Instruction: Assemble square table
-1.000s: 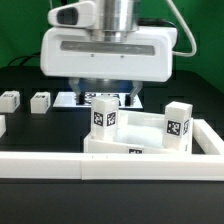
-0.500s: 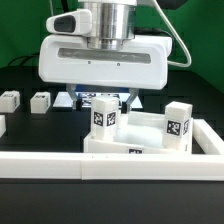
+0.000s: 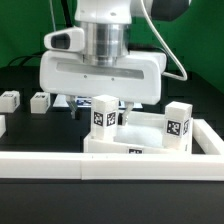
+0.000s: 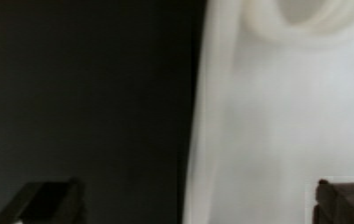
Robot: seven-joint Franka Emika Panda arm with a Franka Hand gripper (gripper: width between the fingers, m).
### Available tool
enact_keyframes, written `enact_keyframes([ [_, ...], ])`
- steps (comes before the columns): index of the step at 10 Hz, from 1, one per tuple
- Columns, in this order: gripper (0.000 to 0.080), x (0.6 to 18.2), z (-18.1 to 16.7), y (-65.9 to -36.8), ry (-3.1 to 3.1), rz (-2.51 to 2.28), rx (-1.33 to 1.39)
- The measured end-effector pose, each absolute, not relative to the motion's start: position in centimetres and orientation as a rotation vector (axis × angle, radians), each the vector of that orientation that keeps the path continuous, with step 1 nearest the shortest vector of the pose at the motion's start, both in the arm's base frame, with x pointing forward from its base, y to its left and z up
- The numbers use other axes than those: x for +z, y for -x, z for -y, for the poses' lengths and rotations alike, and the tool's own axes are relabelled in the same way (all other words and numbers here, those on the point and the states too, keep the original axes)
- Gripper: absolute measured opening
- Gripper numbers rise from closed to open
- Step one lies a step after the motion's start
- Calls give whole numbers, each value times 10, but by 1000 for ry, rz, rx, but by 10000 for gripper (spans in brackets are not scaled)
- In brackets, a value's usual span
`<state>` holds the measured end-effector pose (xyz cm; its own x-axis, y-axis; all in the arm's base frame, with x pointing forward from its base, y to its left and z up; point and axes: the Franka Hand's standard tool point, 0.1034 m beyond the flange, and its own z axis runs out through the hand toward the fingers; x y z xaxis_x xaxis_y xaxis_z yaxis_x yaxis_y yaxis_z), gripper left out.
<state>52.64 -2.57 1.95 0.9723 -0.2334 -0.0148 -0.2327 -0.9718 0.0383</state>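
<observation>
The square table's white slab lies just behind the barrier wall, a tag on its front edge. Two tagged legs stand upright on it, one at its left corner and one at its right corner. Two more legs lie loose on the black table to the exterior view's left. My gripper hangs low right behind the slab, its white body filling the middle. In the wrist view the gripper is open; the slab, with a round socket, lies below with its edge between the fingers, untouched.
A long low white barrier wall runs across the front and up the exterior view's right side. The marker board lies flat behind the slab, mostly hidden by my gripper. A green backdrop stands at the rear.
My gripper has come down toward the slab and its wrist has turned a little. The jaws stay wide. The slab and the legs have not moved.
</observation>
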Motion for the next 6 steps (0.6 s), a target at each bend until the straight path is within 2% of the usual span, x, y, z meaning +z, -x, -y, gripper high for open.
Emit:
enact_keyframes([
  [3,649,15,30,-528,-3077,367,-34],
  [4,523,15,30,-528,-3077,367,-35],
  [5,523,15,30,-528,-3077,367,-35],
  [6,383,14,30,-528,-3077,367,-35],
])
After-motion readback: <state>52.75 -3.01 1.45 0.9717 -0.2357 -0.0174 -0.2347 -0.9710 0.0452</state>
